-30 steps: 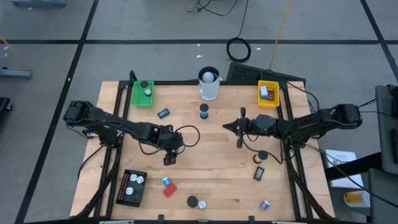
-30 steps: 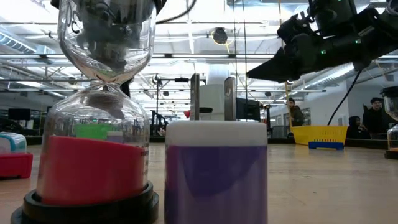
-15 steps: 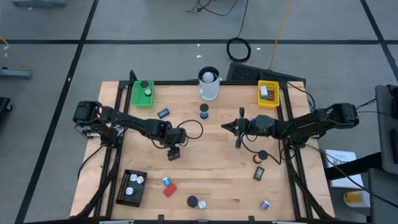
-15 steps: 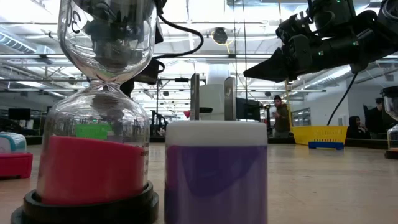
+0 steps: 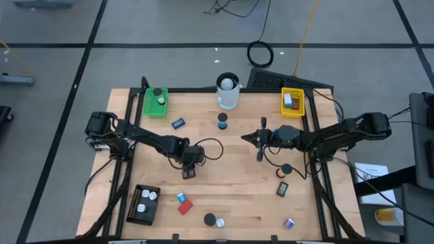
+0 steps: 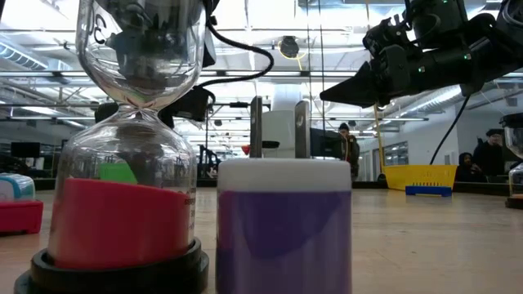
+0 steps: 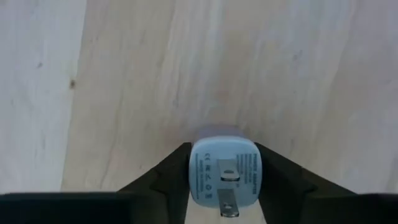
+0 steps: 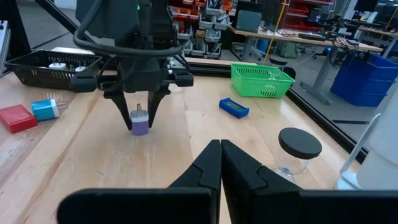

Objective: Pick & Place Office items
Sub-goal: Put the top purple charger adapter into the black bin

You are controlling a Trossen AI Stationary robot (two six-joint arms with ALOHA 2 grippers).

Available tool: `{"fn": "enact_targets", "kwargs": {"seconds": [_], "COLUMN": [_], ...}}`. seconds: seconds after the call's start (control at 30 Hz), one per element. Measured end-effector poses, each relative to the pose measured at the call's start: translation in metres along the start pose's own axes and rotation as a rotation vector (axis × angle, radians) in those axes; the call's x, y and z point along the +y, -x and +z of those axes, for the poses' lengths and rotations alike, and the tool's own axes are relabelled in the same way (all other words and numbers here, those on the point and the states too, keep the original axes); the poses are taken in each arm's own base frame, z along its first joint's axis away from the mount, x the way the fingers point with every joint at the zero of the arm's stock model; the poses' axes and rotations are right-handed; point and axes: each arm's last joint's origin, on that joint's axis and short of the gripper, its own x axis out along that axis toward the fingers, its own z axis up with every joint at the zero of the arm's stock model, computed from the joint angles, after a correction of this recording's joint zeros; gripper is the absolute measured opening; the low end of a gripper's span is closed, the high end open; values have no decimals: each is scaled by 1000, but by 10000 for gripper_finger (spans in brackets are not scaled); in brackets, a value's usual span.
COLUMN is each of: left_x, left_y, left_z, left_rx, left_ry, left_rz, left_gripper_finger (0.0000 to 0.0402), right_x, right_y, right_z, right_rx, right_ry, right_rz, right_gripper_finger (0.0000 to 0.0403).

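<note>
The left hand (image 7: 224, 186) has its 2 fingers (image 7: 163, 177) against the sides of a small plug adapter (image 7: 222, 175), pale blue-white with prongs pointing up at the wrist camera. From the right wrist view the adapter (image 8: 139, 122) stands upright on the worktop (image 8: 186, 134), the hand (image 8: 139, 121) coming straight down over it, so the fingers are closed on it but it is not lifted.

The main risk, as I judge it, is the grip itself. The adapter's sides are smooth and rounded, and the fingers hold it low near their tips; an early lift could let it twist or slip out and tip over. If the contact is off-centre, it could also pivot as it leaves the wood.

Outward, in the high view the left hand (image 5: 189, 169) sits mid-worktop with open wood around it, so a dropped adapter would hit nothing at once. The green tray (image 5: 155, 102) and black tray (image 5: 141, 204) lie well apart from it.

The right hand (image 5: 260, 145) hangs closed and empty above the worktop, to the right of centre. A carry toward that side could bring the 2 arms close.
</note>
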Motion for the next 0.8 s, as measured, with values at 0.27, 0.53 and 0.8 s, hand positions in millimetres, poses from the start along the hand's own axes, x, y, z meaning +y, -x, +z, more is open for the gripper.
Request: {"fn": "enact_targets", "kwargs": {"seconds": [0.27,0.53,0.8], "left_x": [-2,-33,-82], "left_y": [9,74,114], "left_z": [-4,-38,-92], "left_rx": [12,2,42], "left_ry": [-8,55,65], "left_rz": [-17,-141,-271], "left_gripper_finger": [138,139,144], "right_x": [0,0,0], "right_y": [0,0,0], "right_z": [0,0,0], "right_rx": [0,-1,0], "right_ry": [1,4,4], "right_rz": [0,0,0], "right_gripper_finger": [0,0,0]}}
